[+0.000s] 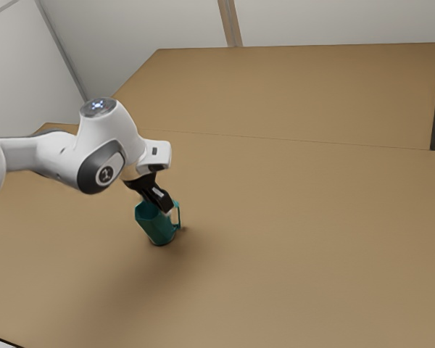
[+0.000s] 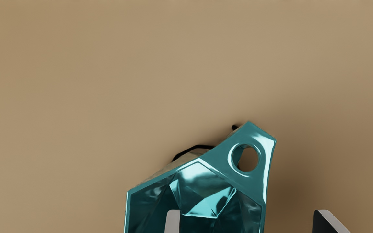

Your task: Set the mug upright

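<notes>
The mug [image 1: 156, 226] is sitting just below the gripper [image 1: 162, 206], its mouth facing up and seeming to lean; whether its base is resting flat, one cannot tell. The fingers are standing wide apart, gripping nothing: one is reaching over the mouth, the other is hanging outside the wall. The glossy shell is suggesting something light, stiff and rather slippery; the wall beside the handle [image 1: 178, 216] is offering the likeliest hold.
</notes>
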